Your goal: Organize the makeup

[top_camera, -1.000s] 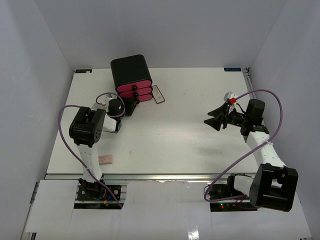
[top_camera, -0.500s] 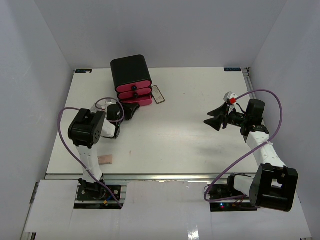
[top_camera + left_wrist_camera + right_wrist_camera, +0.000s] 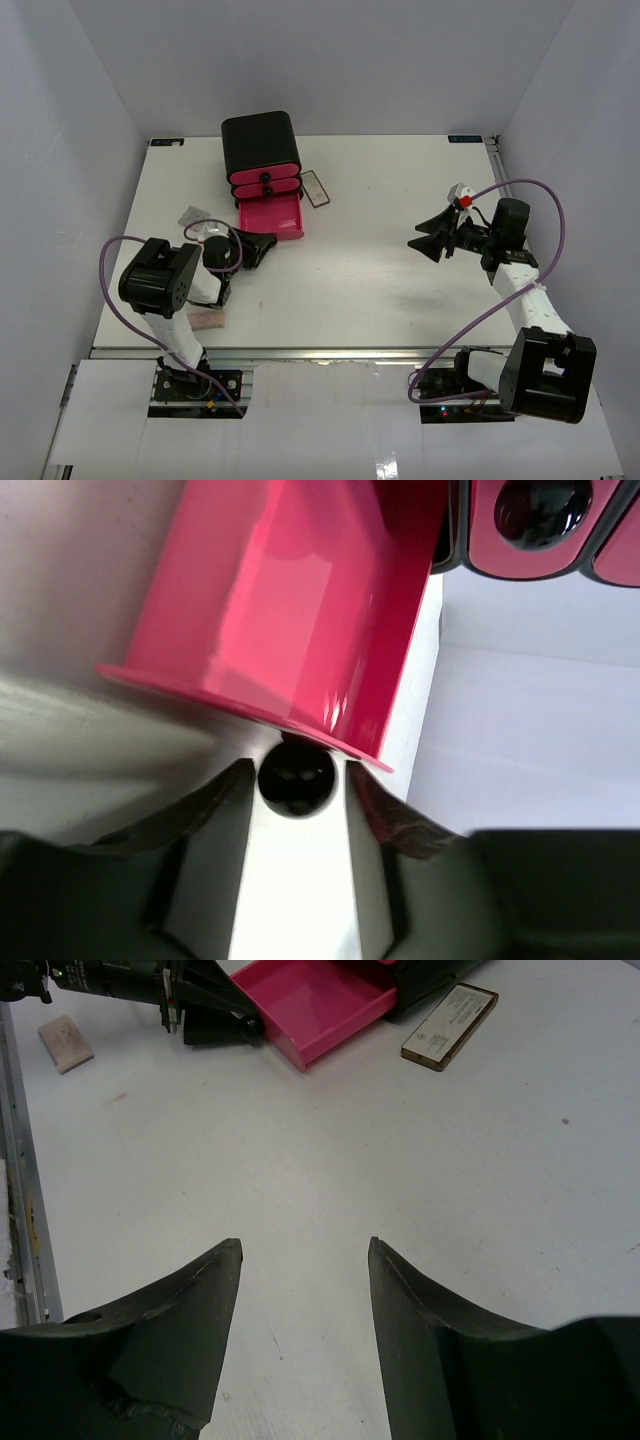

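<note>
Pink bottom drawer (image 3: 272, 216) is out of the black box (image 3: 260, 145), drawn well forward onto the worktop (image 3: 360, 280)! Inside it, only its own pink floor shows in the right wrist view. The two upper drawers (image 3: 266, 183) sit flush in the box. The left claw (image 3: 265, 242) is opening around the drawer's black knob (image 3: 297, 777), one finger on each side.

The makeup is all lying out on the worktop. The flat compact (image 3: 316, 188) is just right of the box, the grey palette (image 3: 190, 216) is left of the drawer, and the beige-pink pad (image 3: 208, 320) is by the near edge.

A second ago that drawer was closed; half a second ago it had only started to slide. The left arm has hauled back toward its base since. The right claw (image 3: 432, 240) hasn't budged, fingers spread wide above the worktop, grasping nothing.
</note>
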Motion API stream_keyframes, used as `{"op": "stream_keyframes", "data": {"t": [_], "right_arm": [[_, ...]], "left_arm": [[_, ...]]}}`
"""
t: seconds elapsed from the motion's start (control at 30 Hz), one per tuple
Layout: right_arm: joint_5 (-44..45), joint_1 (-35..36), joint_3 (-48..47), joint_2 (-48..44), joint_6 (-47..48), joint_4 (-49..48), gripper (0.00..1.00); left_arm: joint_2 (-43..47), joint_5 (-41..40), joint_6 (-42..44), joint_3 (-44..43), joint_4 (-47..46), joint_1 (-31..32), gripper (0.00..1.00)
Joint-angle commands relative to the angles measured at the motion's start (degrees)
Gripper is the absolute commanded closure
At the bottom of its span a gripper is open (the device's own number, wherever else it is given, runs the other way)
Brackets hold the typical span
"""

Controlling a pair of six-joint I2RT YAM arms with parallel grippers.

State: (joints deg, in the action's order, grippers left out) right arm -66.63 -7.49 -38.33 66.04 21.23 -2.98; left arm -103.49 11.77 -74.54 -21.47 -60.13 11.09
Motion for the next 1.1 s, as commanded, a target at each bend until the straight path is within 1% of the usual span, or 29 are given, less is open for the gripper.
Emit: {"op": "stream_keyframes", "data": {"t": [0.0, 0.07, 0.17, 0.2, 0.3, 0.37, 0.4, 0.47, 0.5, 0.57, 0.63, 0.7, 0.77, 0.8, 0.87, 0.93, 1.0, 1.07], "right_arm": [[-1.0, 0.1, -0.6, -0.1, 0.4, -0.3, 0.38], [-0.7, 0.1, -0.7, 0.1, 0.3, 0.2, 0.36], [0.0, 0.3, -1.0, 0.6, -0.1, 0.5, 0.32], [1.1, 0.7, -1.3, 0.7, -0.3, 0.9, 0.3], [4.9, 2.9, -2.2, 1.0, -1.5, 2.0, 0.22], [11.0, 5.1, -3.3, 1.7, -2.1, 2.7, 0.18], [14.9, 7.2, -4.3, 2.1, -2.1, 4.1, 0.17], [22.0, 14.0, -7.5, 3.9, -2.1, 7.4, 0.13], [25.4, 16.7, -7.7, 4.9, -2.2, 7.6, 0.11], [34.8, 22.9, -11.8, 9.9, -3.9, 9.7, 0.08], [38.5, 25.8, -16.2, 15.2, -5.0, 11.6, 0.05], [41.4, 27.6, -24.2, 20.6, -8.7, 14.8, 0.02], [43.7, 29.9, -31.6, 29.2, -11.4, 17.5, 0.05], [46.1, 30.6, -36.0, 30.9, -13.5, 18.1, 0.09], [47.7, 33.1, -41.8, 37.8, -15.6, 19.1, 0.1], [50.4, 35.0, -48.1, 43.8, -17.6, 19.0, 0.1], [52.3, 36.2, -54.1, 49.7, -20.6, 19.2, 0.1], [55.1, 37.0, -59.9, 56.7, -24.1, 19.7, 0.1]], "left_arm": [[4.2, 2.0, 3.8, -1.4, 4.0, -0.3, 0.4], [6.0, 2.2, 5.7, -2.0, 5.3, -0.3, 0.29], [8.3, 2.3, 8.0, -2.0, 6.5, -0.3, 0.21], [10.0, 2.7, 9.7, -1.9, 7.3, -0.4, 0.15], [13.8, 4.3, 12.1, -0.5, 8.6, -0.5, 0.11], [18.0, 4.8, 13.9, 0.2, 9.9, -0.6, 0.08], [20.6, 4.9, 15.3, 0.3, 11.4, -0.6, 0.08], [25.0, 4.9, 18.0, -0.1, 17.0, -0.5, 0.07], [27.2, 4.8, 19.1, -0.1, 19.1, -0.6, 0.07], [34.3, 4.4, 22.8, -1.0, 25.3, -0.5, 0.02], [40.0, 4.0, 26.0, -2.5, 30.8, -0.6, 0.02], [44.9, 4.8, 30.3, -5.5, 35.9, -0.7, 0.02], [49.1, 6.6, 36.5, -9.0, 41.8, -0.8, 0.02], [51.3, 8.7, 41.6, -11.7, 45.9, -0.7, 0.02], [54.4, 10.1, 51.1, -15.5, 56.1, -0.7, 0.02], [57.1, 10.7, 57.8, -18.8, 63.7, -0.7, 0.02], [61.7, 8.7, 62.4, -17.9, 67.1, -0.3, 0.02], [65.6, 5.7, 63.8, -14.8, 66.2, -0.1, 0.02]]}}
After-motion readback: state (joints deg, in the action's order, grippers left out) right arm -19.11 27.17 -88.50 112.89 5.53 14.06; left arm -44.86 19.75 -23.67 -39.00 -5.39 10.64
